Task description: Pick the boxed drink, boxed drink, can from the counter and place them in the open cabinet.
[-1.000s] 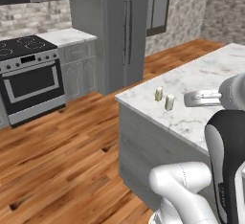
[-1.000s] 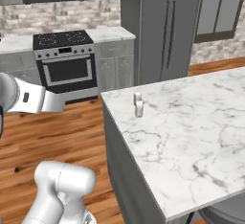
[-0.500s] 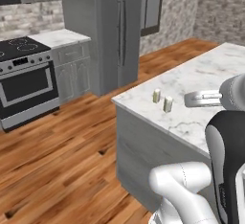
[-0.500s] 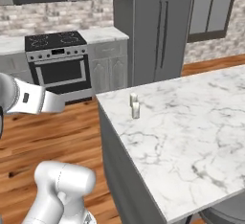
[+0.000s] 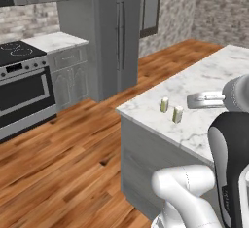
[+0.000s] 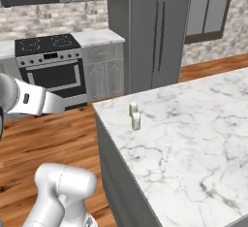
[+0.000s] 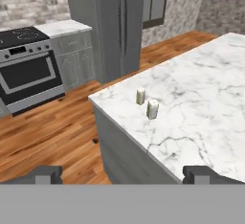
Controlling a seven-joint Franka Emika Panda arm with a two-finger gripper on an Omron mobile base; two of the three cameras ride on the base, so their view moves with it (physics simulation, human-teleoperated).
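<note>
The marble surface (image 5: 204,93) takes up the right side of the room, with a wood floor (image 5: 63,163) between it and the far wall. Against that wall stand a tall grey fridge (image 6: 155,32) and a stove (image 6: 48,63) under low grey cabinets.

Two cartons sit close to the corner of the surface, near its edge: one carton (image 7: 140,96) stands a little further back, the other carton (image 7: 152,109) just beside it and nearer the arm. They are close together but seem not to touch. No can is to be seen on the part of the slab that shows, and the cabinet with the shelf niche is not to be made out among the grey units.

The tool (image 7: 122,175) hangs well short of the cartons, its two tips spread wide with nothing between them.

The risks, as I judge them: the cartons stand so near each other that a wide tool coming down on one could knock the other over or push it off the nearby edge. Being nearly alike, they are also easy to confuse. A reach from this far out might fall short.
</note>
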